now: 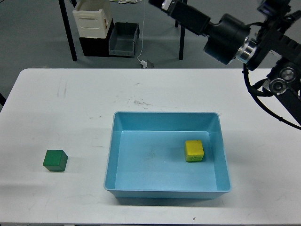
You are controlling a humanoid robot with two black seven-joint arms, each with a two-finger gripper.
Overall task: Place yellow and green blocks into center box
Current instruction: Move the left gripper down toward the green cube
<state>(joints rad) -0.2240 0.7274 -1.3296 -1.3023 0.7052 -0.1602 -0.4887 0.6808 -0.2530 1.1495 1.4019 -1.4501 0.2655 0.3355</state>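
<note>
The yellow block (194, 150) lies inside the light blue center box (113, 141), right of its middle, with nothing touching it. The green block (55, 160) sits on the white table at the left, well apart from the box. My right arm (225, 33) reaches high across the upper right toward the top edge. Its fingers run out of the frame there, but the rest of the gripper shows. My left arm and gripper are out of view.
The white table (70, 103) spreads around the box. On the floor beyond its far edge stand a white crate (93, 19), a dark bin (123, 40) and black table legs (68, 33).
</note>
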